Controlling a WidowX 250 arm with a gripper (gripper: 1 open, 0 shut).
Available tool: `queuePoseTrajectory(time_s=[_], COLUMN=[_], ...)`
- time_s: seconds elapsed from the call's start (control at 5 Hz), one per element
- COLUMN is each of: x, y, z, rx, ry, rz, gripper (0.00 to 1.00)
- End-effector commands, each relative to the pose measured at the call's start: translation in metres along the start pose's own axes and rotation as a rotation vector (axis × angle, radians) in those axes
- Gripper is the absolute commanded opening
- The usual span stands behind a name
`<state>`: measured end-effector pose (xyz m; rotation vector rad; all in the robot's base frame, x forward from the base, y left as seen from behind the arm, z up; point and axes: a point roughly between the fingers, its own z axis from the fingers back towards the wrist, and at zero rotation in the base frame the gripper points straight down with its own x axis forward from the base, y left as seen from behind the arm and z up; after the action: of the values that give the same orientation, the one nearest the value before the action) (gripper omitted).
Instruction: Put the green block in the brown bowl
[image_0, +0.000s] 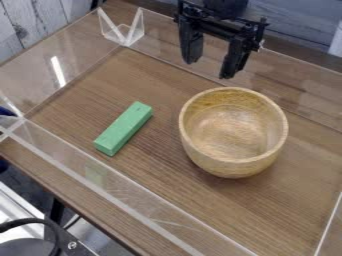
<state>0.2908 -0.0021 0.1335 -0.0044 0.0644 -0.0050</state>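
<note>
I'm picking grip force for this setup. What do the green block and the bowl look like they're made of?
Green block: an even, matte bright green with no grain showing, so probably painted wood or plastic; I can't tell which.
Brown bowl: looks like unpainted light wood with a smooth finish, with grain lines visible on its thick wall.

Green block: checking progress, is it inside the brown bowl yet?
No, the green block lies on the table left of the empty brown bowl.
</note>
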Motion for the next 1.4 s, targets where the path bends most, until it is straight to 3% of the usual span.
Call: queuePoseTrajectory(time_s=[0.0,0.2,0.6,1.0,1.2], x=[-0.012,-0.033,-0.058,-0.071,-0.069], y=[0.014,0.035,0.077,0.091,0.094], z=[-0.005,-0.012,-0.026,-0.049,-0.058], rx=[0.006,0.009,0.017,0.024,0.025], ry=[0.009,0.006,-0.011,-0.005,0.001], rz=[0.003,0.015,0.039,0.05,0.058], gripper=[1.0,1.0,1.0,1.0,1.0])
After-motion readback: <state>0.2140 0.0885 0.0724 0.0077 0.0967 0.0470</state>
